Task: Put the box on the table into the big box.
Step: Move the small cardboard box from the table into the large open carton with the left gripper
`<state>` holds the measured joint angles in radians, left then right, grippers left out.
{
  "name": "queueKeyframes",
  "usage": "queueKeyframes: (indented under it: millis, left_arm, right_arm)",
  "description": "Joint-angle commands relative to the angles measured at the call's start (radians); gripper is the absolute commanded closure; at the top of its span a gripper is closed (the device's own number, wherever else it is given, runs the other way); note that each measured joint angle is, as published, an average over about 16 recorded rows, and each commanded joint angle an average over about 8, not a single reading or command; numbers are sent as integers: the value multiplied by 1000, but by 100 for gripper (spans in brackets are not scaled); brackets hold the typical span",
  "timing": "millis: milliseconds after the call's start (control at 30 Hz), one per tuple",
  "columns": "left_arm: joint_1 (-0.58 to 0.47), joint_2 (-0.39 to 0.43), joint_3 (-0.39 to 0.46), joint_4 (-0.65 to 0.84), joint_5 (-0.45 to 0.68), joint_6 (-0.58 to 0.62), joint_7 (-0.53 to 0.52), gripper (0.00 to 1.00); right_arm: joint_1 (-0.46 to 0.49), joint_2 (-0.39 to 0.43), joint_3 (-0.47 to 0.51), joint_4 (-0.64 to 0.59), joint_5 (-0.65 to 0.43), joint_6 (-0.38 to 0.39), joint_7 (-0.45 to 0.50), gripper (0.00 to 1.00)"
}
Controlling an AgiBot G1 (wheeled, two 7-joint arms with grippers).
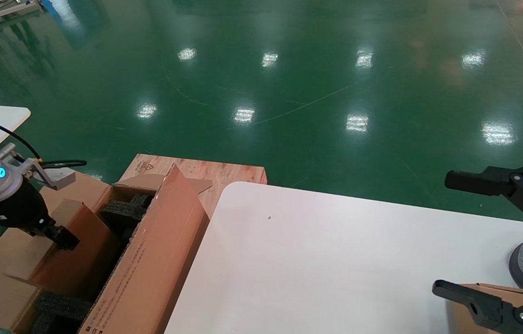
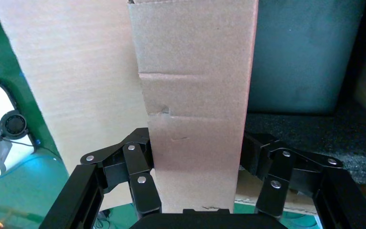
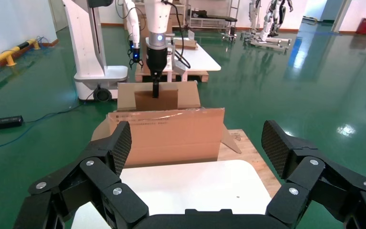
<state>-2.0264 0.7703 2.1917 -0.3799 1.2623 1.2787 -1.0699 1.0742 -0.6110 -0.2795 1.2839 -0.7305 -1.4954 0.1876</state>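
Note:
The box [image 1: 73, 264], flat and reddish-brown, stands on edge inside the big box [image 1: 159, 250], a long tan carton with raised flaps left of the table [image 1: 335, 260]. My left gripper [image 1: 60, 236] is shut on the box's upper edge. In the left wrist view the box [image 2: 195, 71] fills the gap between the left gripper's [image 2: 198, 157] fingers, with a carton flap [image 2: 76, 86] behind. My right gripper [image 1: 442, 234] hangs open and empty over the table's right side. The right wrist view shows the right gripper [image 3: 198, 140], the big box [image 3: 171, 136], the held box [image 3: 164, 100] and the table [image 3: 195, 186].
Black foam blocks [image 1: 124, 208] line the carton's inside, also seen as foam [image 2: 314, 138]. A wooden pallet [image 1: 206, 169] lies under the carton. A paler tan box [image 1: 488, 288] sits at the table's near right corner. A smaller white table [image 1: 2, 118] stands far left.

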Motion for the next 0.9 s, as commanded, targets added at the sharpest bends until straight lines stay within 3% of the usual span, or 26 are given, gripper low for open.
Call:
queueKeyframes:
  millis: [33, 67, 100, 300, 333, 900]
  left_arm:
    - [19, 7, -1, 6, 0, -4, -11, 100]
    - [27, 11, -1, 9, 0, -5, -16, 96]
    - [34, 15, -1, 12, 0, -5, -21, 85]
    - [64, 34, -3, 30, -1, -5, -45, 10]
    - [67, 36, -3, 32, -1, -5, -48, 2]
    - [87, 50, -6, 46, -3, -5, -65, 0]
  right_arm:
    - [0, 0, 0, 0, 0, 0, 0, 0]
    - [0, 0, 0, 0, 0, 0, 0, 0]
    - [0, 0, 0, 0, 0, 0, 0, 0]
    - [0, 0, 0, 0, 0, 0, 0, 0]
    - [0, 0, 0, 0, 0, 0, 0, 0]
    - [0, 0, 0, 0, 0, 0, 0, 0]
